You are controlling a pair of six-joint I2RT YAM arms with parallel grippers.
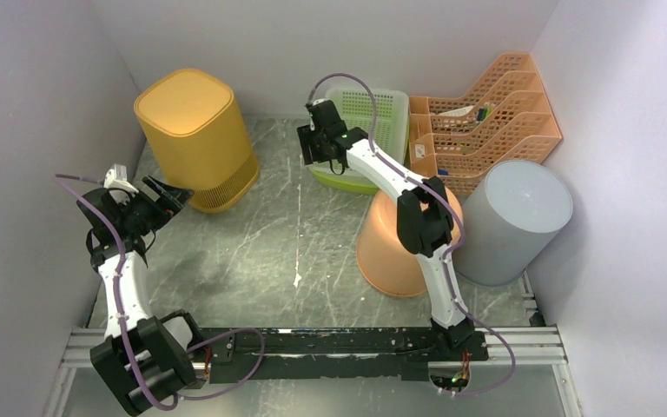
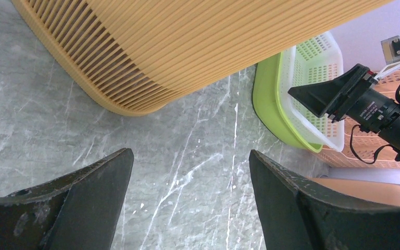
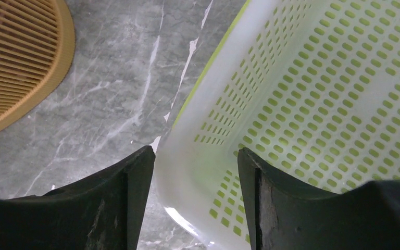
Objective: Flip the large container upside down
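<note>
A tall yellow slatted container [image 1: 195,130] stands at the back left, its top face looking closed; it also shows in the left wrist view [image 2: 187,47]. My left gripper [image 1: 174,193] is open and empty, just beside that container's lower left side and apart from it [image 2: 191,152]. A green basket with a white perforated liner [image 1: 369,130] sits at the back centre. My right gripper [image 1: 313,143] is open, its jaws straddling the basket's near-left white rim [image 3: 195,151] without closing on it.
A grey cylindrical bin [image 1: 517,217] stands at the right with an orange bucket [image 1: 391,248] upside down beside it, under my right arm. An orange tiered file rack [image 1: 486,113] fills the back right corner. White walls close in on three sides.
</note>
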